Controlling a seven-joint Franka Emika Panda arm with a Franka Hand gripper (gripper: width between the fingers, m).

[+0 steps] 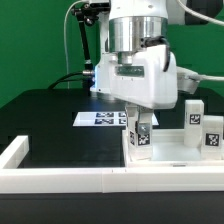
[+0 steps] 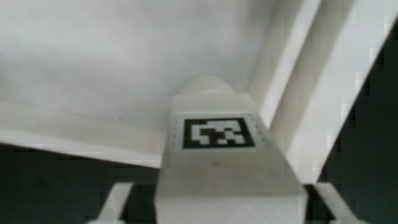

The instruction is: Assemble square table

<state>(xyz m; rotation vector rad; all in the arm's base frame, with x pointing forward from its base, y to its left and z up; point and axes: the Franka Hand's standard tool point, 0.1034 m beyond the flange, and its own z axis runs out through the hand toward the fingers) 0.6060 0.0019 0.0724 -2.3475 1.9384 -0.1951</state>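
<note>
The black work surface point(image 1: 50, 120) takes up most of the scene, and a long white rail point(image 1: 60, 178) runs along its near edge, turning up at the exterior view's left corner. Toward the far side, near the middle, the marker board point(image 1: 100, 118) lies flat with its row of printed tags.

The arm hangs over the exterior view's right half, its bulky white wrist housing hiding much of what sits below. Under it lies the square tabletop point(image 1: 165, 152), a white slab resting flat against the rail at the near right. In the wrist view its pale surface point(image 2: 107, 70) fills the upper part of the picture, with a raised white edge running alongside it.

The gripper point(image 1: 141, 135) points straight down at the slab, its fingers closed on a tagged leg point(image 1: 143, 136), held upright at the slab's left part. From the wrist, that leg point(image 2: 217, 140) stands between the two fingers point(image 2: 121, 205), tag facing the camera, tip toward the slab; whether it touches I cannot tell.

Two more legs point(image 1: 200, 128) stand upright at the exterior view's right, near each other, tags facing forward.
</note>
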